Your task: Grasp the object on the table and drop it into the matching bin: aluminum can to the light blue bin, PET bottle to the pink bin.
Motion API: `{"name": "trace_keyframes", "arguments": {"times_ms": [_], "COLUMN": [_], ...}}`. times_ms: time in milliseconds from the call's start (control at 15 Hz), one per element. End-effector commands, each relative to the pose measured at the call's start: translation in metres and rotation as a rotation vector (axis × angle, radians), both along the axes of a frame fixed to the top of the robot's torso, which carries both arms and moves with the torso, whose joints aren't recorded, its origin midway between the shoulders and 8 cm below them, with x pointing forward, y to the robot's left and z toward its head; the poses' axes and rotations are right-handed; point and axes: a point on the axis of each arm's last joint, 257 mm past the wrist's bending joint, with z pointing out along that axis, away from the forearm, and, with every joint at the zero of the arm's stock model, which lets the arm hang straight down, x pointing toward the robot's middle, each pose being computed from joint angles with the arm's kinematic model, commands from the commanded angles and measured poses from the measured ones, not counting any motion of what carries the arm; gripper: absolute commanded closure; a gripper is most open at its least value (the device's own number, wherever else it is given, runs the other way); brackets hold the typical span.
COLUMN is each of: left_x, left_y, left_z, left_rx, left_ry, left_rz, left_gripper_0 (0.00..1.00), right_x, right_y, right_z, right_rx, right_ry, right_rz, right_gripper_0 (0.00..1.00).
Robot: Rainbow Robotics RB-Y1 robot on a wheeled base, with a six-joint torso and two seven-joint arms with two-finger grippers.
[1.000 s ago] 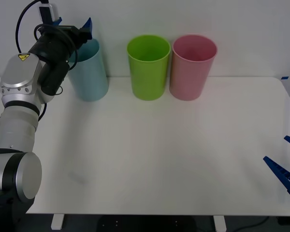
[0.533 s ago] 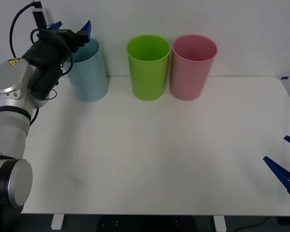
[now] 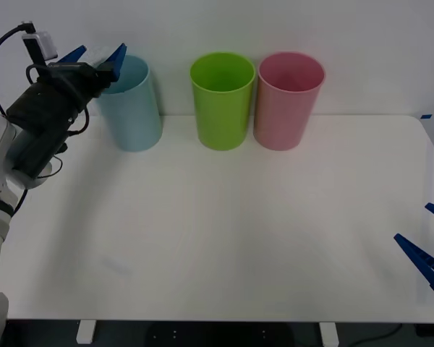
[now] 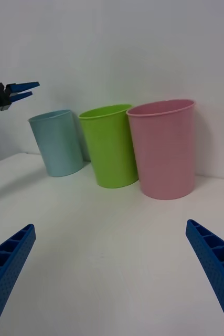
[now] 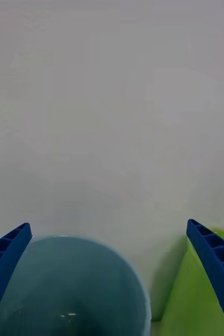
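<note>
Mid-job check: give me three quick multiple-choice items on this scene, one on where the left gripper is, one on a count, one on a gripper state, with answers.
1. Where is the left gripper?
A. over the pink bin
B. by the light blue bin's rim
C. low at the table's near edge

2. How many bins stand on the table?
A. two
B. three
C. four

3. What state is the right gripper in?
A. open, empty
B. shut on a can
C. shut, empty

Answers: 1 B, its blue fingers sit at the light blue bin. 2 B, light blue, green bin and pink bin. 3 A, its fingers stand wide apart with nothing between.
</note>
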Motion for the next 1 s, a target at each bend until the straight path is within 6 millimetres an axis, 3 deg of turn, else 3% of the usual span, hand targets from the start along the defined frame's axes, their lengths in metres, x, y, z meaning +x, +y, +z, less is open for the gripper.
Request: {"name": "trace_keyframes", "arguments": {"times_ms": [67,1000], "left_x": [-0.029,-0.179], "left_y": [0.009,0.1], "left_z": [-0.011,-0.093], "left_rx": [-0.007,0.317], "left_ry": [0.001,0.077], "left_rz": [-0.06,-0.254], "left_gripper_0": [0.0,0.0], "right_x": [0.0,0.0], "right_y": [0.0,0.0], "right_z": [0.0,0.0], "right_rx": [0.0,0.0], "right_ry": [0.0,0.0], "right_rz": [0.0,0.0], "right_gripper_0": [0.0,0.0]}}
